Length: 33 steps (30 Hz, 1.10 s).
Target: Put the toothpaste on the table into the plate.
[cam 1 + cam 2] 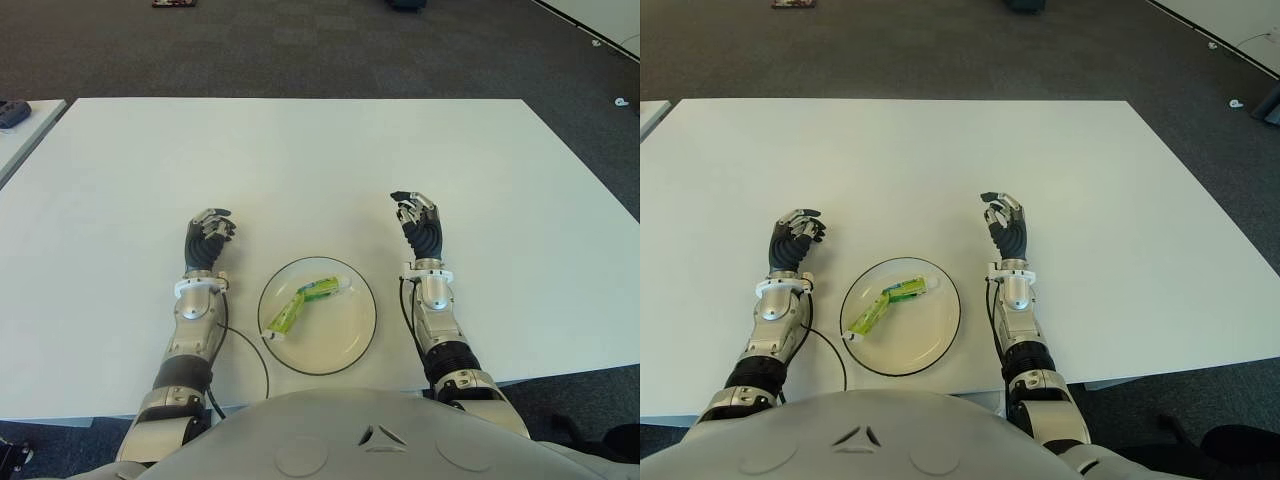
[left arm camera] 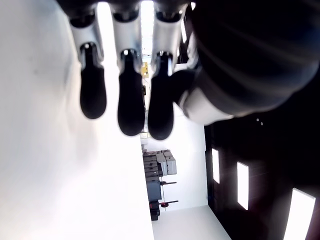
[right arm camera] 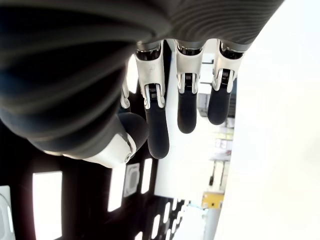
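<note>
I see the toothpaste [image 1: 305,301] lying in the plate [image 1: 350,340], so my left hand [image 1: 208,236] and right hand [image 1: 418,221] flank it, fingers relaxed, empty.

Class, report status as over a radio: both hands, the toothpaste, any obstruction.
Left hand and right hand open, empty, flanking the plate. Toothpaste lies in the plate. Nothing in the way on the table.

Both forearms reach forward, well apart. The left hand [image 1: 208,238] and right hand [image 1: 418,222] hold nothing (fingers loosely bent, not clenched).
</note>
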Each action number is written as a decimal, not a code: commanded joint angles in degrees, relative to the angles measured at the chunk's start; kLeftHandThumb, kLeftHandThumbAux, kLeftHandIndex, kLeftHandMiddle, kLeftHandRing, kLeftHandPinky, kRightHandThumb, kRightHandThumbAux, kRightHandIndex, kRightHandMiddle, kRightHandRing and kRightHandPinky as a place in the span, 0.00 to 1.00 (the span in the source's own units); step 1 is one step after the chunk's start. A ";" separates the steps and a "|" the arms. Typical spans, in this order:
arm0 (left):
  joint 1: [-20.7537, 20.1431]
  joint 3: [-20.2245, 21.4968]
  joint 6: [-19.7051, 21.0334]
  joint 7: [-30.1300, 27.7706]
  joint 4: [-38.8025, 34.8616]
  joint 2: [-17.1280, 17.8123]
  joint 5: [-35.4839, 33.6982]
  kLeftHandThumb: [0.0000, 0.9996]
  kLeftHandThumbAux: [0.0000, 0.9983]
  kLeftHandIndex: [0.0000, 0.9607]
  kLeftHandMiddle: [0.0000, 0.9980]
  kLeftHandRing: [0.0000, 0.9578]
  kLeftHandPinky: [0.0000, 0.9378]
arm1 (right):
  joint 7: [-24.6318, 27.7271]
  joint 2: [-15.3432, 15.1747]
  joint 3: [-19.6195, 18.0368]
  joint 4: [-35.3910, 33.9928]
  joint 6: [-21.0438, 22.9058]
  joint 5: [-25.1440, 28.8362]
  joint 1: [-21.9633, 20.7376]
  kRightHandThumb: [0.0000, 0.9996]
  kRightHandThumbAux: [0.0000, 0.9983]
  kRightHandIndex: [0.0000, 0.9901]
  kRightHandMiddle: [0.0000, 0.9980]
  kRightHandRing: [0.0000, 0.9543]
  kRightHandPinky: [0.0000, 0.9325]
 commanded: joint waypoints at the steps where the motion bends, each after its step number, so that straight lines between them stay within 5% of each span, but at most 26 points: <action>1: 0.97 -0.21 1.02 -1.01 2.70 -0.61 -0.55 0.71 0.72 0.45 0.58 0.62 0.60 | 0.46 0.04 -0.75 3.44 -0.70 0.99 -1.26 0.69 0.73 0.43 0.41 0.41 0.44; 33: 1.58 -0.61 2.54 -0.89 1.61 -0.06 0.44 0.71 0.72 0.45 0.58 0.62 0.60 | -1.47 0.51 -1.98 4.85 5.71 0.78 -0.16 0.70 0.73 0.44 0.42 0.40 0.42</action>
